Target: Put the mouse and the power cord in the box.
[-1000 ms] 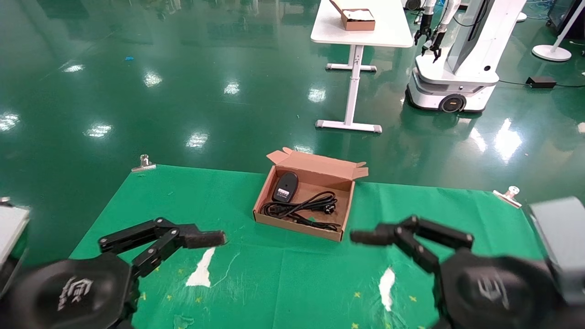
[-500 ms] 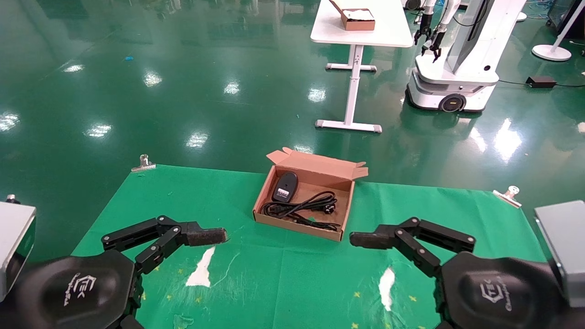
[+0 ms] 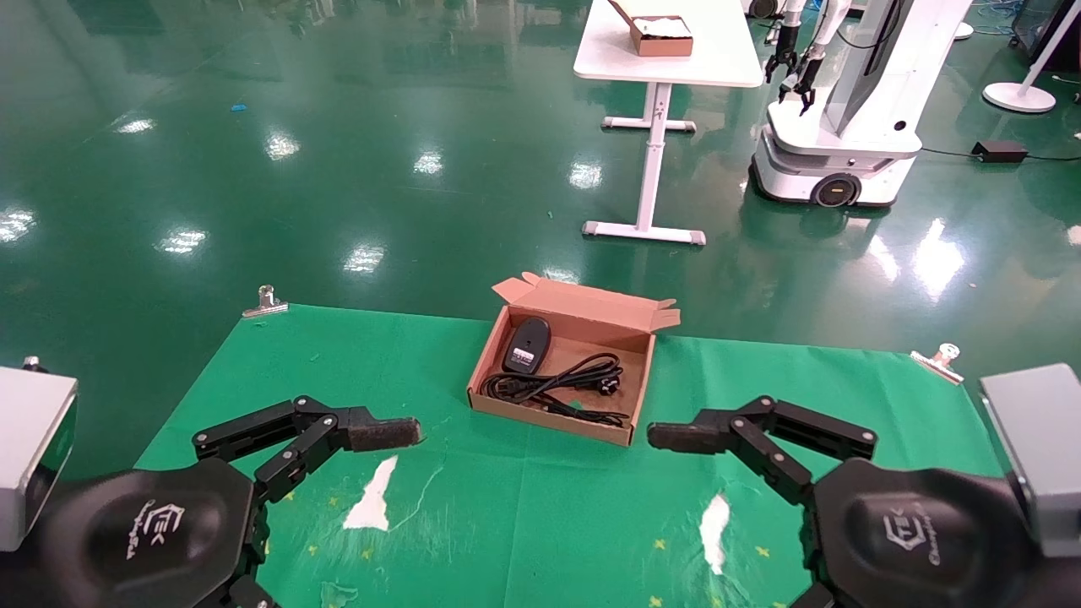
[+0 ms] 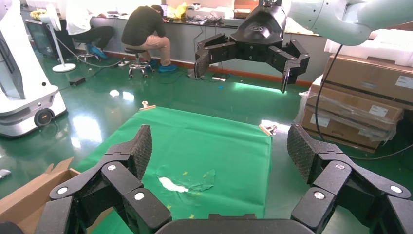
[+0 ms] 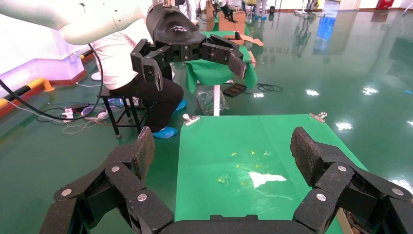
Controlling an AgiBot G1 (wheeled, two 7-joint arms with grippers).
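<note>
Green-clothed table carries the box, lid open, with the mouse and power cord inside; left gripper and right gripper hover nearer, jaws released, seemingly finished.

Glossy green floor mirrors lights; white table stands, perhaps unused.

Brown box; black mouse.

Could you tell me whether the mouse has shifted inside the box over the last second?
No. The mouse lies in the same far left corner of the box.
</note>
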